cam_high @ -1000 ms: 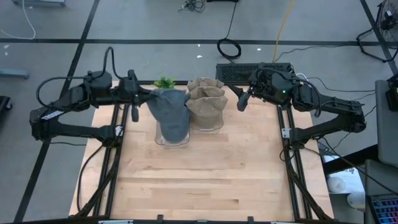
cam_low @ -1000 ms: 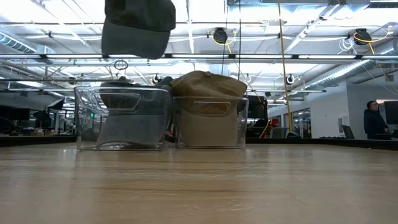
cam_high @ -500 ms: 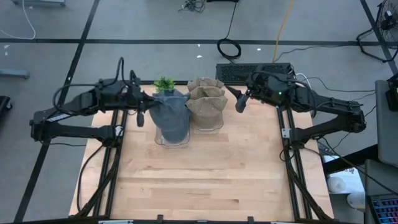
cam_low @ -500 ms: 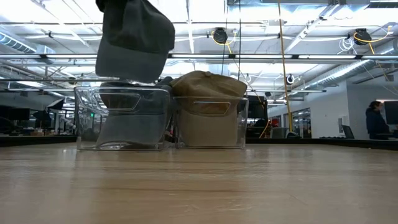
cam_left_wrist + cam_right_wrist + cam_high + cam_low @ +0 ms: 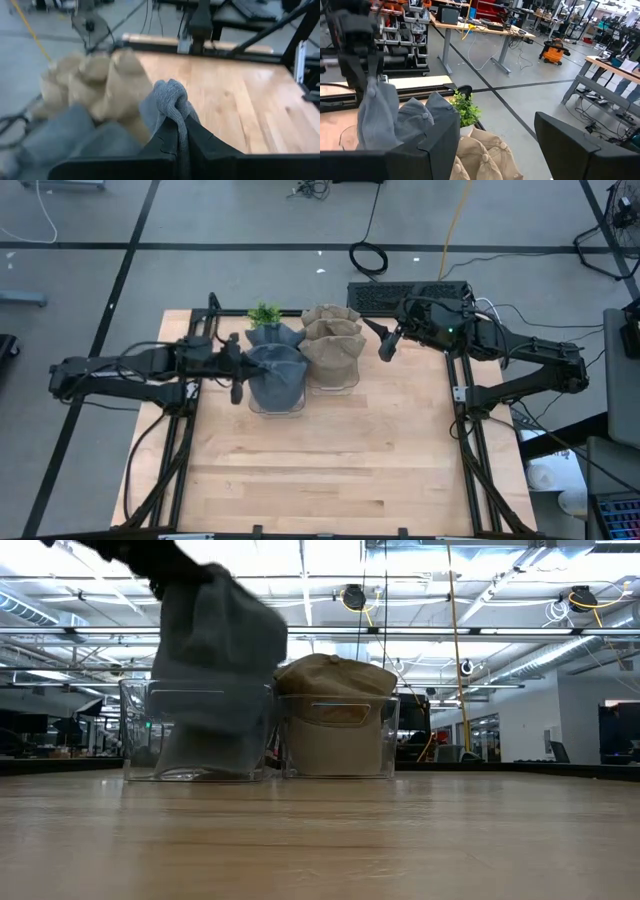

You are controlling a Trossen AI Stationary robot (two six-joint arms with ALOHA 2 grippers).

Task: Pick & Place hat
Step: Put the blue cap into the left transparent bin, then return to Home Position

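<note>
Nearest along the bare wooden table, nothing stands in the way. Farther back sit two clear bins side by side: the grey bin on the left arm's side, and the tan bin touching it, heaped with tan hats.

The left tool is clamped tight on a bunched fold of the grey hat, which hangs over the grey bin's mouth, its lower part seemingly inside the walls in the low view. The left wrist view shows the cloth pinched between the dark fingers.

The step in hand looks like the placing. To do it well, the hat should go down centred over the grey bin, clear of the shared wall, and be let go only once the cloth is well inside, so it does not drape over the rim.

Beyond the bins stands a small green plant. The right tool waits over the back of the table, just right of the tan bin, fingers spread wide, holding nothing.
</note>
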